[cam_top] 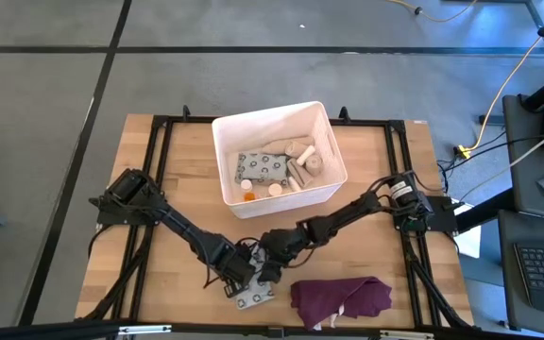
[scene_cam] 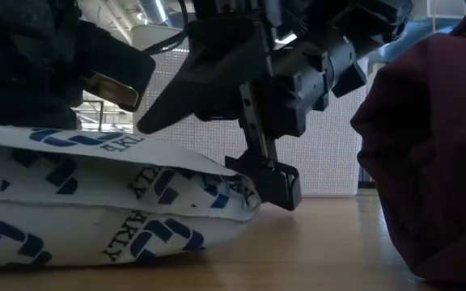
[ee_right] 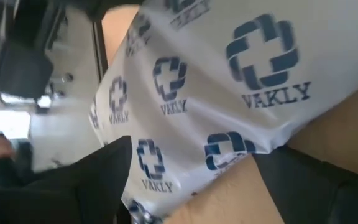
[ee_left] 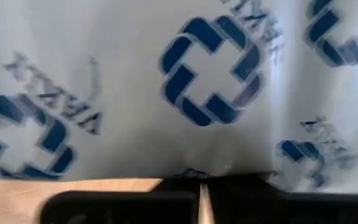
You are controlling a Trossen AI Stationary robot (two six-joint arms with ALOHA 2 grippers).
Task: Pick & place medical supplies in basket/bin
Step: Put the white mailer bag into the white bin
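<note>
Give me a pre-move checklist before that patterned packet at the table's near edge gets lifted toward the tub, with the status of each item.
1. Left gripper shut on the packet: ok; the left wrist view shows its fingers closed at the packet's edge.
2. Right gripper open around the packet's other edge: ok, one finger on either side in the right wrist view.
3. Packet clear of the purple cloth: ok, a gap shows between them.
4. Room in the white tub: ok, its far part is bare, though another packet and rolls lie inside.
5. Packet off the table: not yet; in the low view it rests on the wood.
</note>
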